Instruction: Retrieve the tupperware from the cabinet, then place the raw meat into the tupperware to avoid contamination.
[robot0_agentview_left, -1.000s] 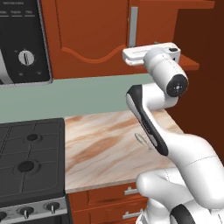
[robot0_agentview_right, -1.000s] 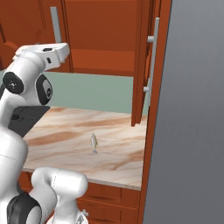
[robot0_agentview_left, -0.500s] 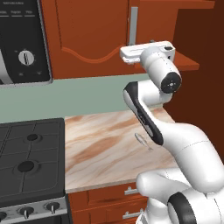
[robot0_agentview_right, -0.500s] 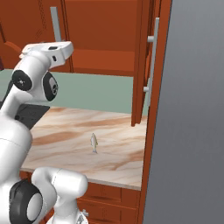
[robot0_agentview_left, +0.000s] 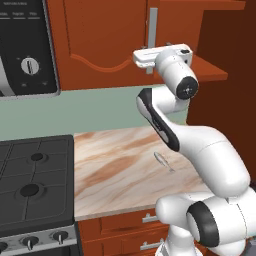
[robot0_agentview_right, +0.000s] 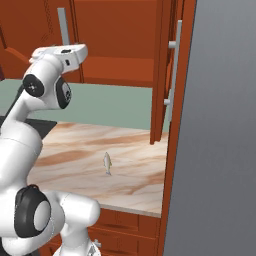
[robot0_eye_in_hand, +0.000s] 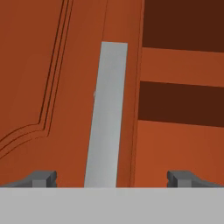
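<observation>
Cabinet (robot0_agentview_left: 105, 45) is seen w/ its left door shut and its right door (robot0_agentview_right: 162, 75) swung open, edge-on in right base view. Gripper (robot0_eye_in_hand: 111, 177) is held up at left door's grey bar handle (robot0_eye_in_hand: 107, 118); fingertips (robot0_eye_in_hand: 41, 178) are spread wide, w/ handle seen between them, nearer the left tip; contact can't be told. Raw meat (robot0_agentview_left: 162, 160) is lying on marble counter (robot0_agentview_left: 115, 170), well below the hand, right of stove (robot0_agentview_left: 30, 190). Shelf boards (robot0_eye_in_hand: 181, 65) are seen inside the open half.
</observation>
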